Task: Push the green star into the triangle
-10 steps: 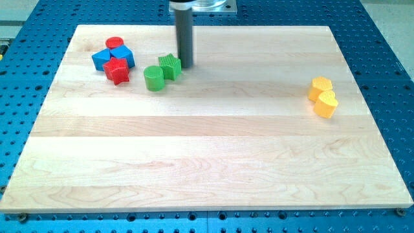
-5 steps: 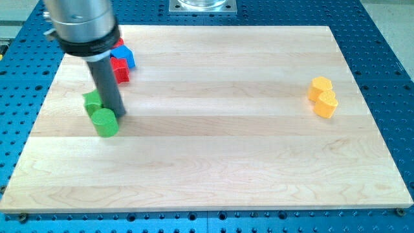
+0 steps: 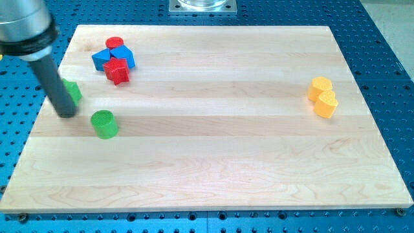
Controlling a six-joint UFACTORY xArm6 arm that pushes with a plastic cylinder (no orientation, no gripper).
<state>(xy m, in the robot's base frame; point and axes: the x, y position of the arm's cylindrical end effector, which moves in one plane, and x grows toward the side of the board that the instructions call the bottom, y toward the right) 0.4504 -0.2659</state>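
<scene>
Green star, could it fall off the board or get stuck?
It might. The green star sits near the board's left edge, half hidden behind my tip, so another leftward shove could tip it off. It is also apart from the blue triangle, which red blocks crowd.

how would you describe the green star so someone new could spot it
Start at the wooden board's left edge, below the red and blue cluster. The green star sits there, half hidden behind my tip. Unlike the green cylinder nearby, it touches the rod.
</scene>
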